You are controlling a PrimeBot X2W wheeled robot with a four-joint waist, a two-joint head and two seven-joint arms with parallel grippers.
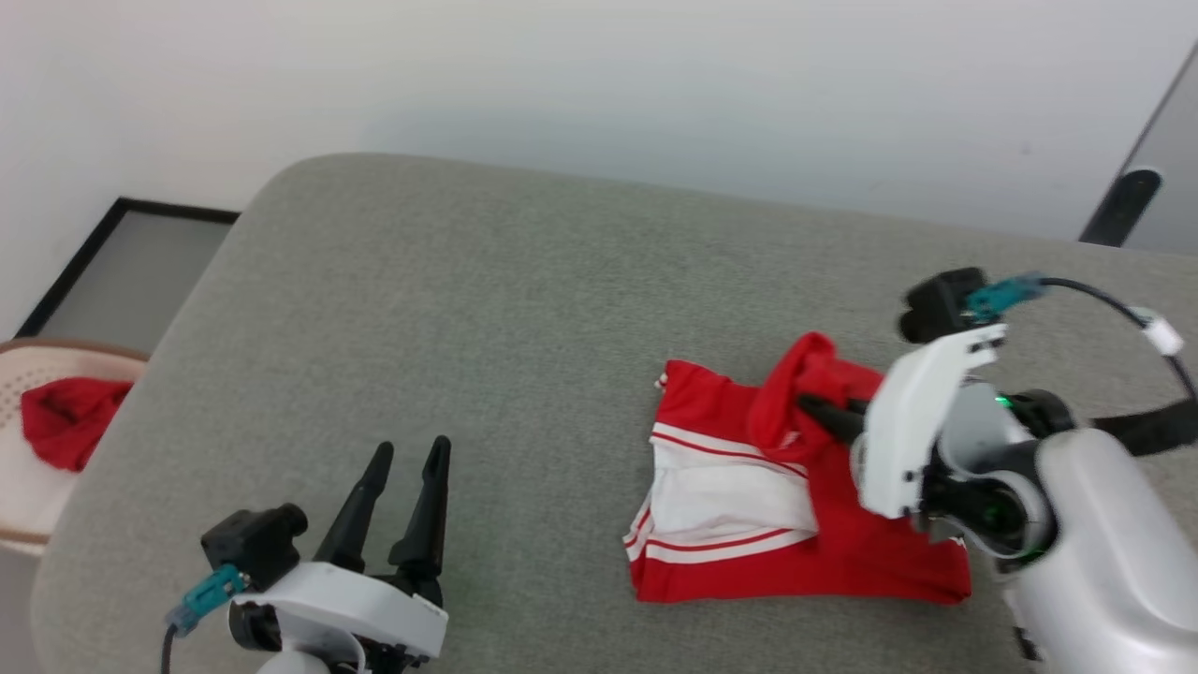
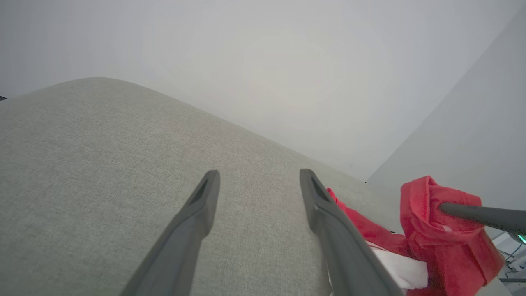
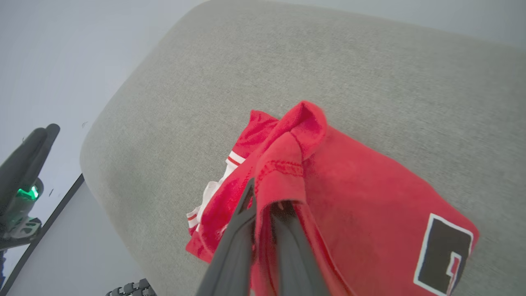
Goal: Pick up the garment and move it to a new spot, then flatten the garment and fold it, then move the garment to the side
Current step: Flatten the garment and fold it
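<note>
From the head view, the garment (image 1: 870, 562) is lying on the right part of the cushion (image 1: 468, 328), close to its front edge. It is roughly folded, with a white sleeve with red stripes facing up on its left half. The right gripper (image 1: 810, 404) is reaching in from the right, its fingers pressed together and pinching a raised red fold at the garment's back edge. The left gripper (image 1: 412, 447) is hovering over the front left part of the cushion, fingers spread and holding nothing, well apart from the garment. Off the cushion's left edge, a pale basket (image 1: 75, 348) is holding a red cloth (image 1: 65, 421). The left wrist view is looking along the cushion (image 2: 102, 164) between the parted fingers of the left gripper (image 2: 259, 174), which are touching nothing. At its lower right the garment (image 2: 448, 242) is hanging in a bunch from one dark right finger (image 2: 481, 214), clear of the surface there. The right wrist view is giving the grip up close: the right gripper (image 3: 265, 201) is clamping a hemmed red edge, and the cloth is draping over the right-hand finger only. It is also showing a black, white-outlined number (image 3: 444, 246) on the garment (image 3: 361, 197), near the lower right. The left fingers (image 3: 24, 156) are standing at the far left, beyond the corner of the cushion (image 3: 287, 61).
</note>
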